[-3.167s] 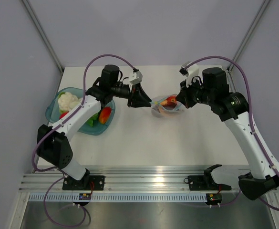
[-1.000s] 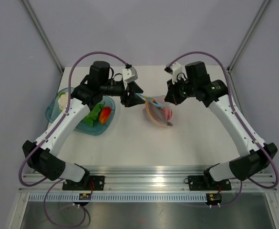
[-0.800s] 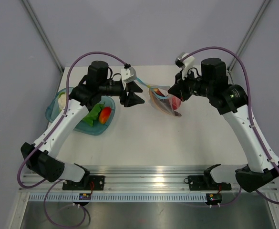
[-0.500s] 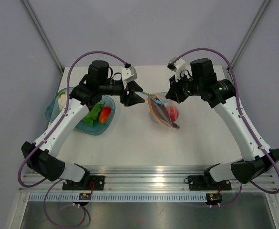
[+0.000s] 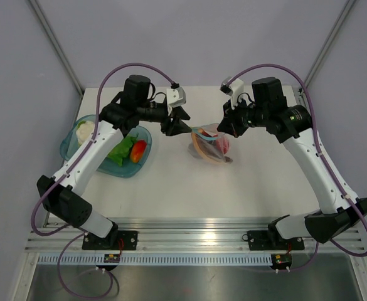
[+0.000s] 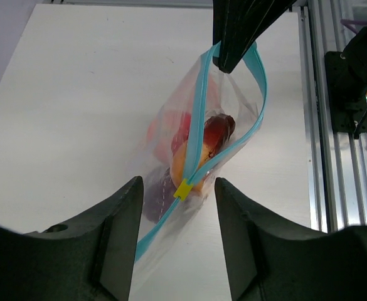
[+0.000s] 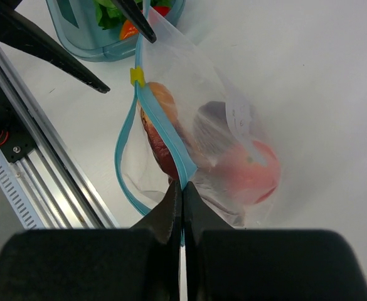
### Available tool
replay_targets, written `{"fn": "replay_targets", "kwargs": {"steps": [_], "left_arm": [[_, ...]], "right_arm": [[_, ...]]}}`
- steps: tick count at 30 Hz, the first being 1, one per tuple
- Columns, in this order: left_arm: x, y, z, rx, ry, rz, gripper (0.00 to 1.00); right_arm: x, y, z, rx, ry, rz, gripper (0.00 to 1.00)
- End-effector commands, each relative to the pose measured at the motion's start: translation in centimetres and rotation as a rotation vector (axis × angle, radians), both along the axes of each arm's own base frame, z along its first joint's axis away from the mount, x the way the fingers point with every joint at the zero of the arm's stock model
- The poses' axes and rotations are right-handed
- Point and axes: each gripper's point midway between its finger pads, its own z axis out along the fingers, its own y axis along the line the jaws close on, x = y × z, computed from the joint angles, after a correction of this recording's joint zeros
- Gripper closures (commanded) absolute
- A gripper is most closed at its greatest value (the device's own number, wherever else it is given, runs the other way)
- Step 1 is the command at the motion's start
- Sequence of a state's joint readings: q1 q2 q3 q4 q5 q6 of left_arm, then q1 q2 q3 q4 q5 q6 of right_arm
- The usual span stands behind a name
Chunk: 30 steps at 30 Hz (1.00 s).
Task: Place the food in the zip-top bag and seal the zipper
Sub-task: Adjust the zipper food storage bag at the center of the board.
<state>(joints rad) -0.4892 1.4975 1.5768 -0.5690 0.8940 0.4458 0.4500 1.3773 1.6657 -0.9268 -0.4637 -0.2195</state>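
The clear zip-top bag hangs from my right gripper, its bottom near the table. The right gripper is shut on one end of the teal zipper. The zipper gapes open in a loop between a yellow slider and that gripper. Inside lie the food pieces: a red round one, an orange one and a dark purple one. My left gripper is open. The bag's other end and the slider lie between its fingers.
A teal translucent bowl stands at the left with a white cauliflower piece, green pieces and an orange-red piece. It shows at the top of the right wrist view. Metal rails run along the near table edge.
My right gripper swung the bag to the right, then back toward the left gripper. My left gripper has shifted slightly up and forward, to the bag's slider end. The bag now hangs about as high and more spread out.
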Motion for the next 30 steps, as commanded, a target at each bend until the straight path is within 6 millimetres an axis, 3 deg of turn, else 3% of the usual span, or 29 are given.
{"fn": "replay_targets", "kwargs": {"steps": [1, 2, 4, 30], "left_arm": [[-0.1, -0.1, -0.2, 0.035, -0.033, -0.064, 0.50], [-0.5, -0.1, -0.3, 0.044, -0.015, -0.080, 0.57], [-0.9, -0.4, -0.6, 0.035, 0.011, -0.113, 0.62], [-0.3, -1.4, -1.8, -0.003, 0.037, -0.129, 0.54]], "right_arm": [[-0.7, 0.2, 2.8, 0.039, -0.089, 0.033, 1.00], [-0.6, 0.2, 2.6, 0.036, -0.087, 0.031, 1.00], [-0.6, 0.2, 2.4, 0.032, -0.082, 0.030, 1.00], [-0.8, 0.9, 2.3, 0.053, -0.060, 0.068, 1.00]]}}
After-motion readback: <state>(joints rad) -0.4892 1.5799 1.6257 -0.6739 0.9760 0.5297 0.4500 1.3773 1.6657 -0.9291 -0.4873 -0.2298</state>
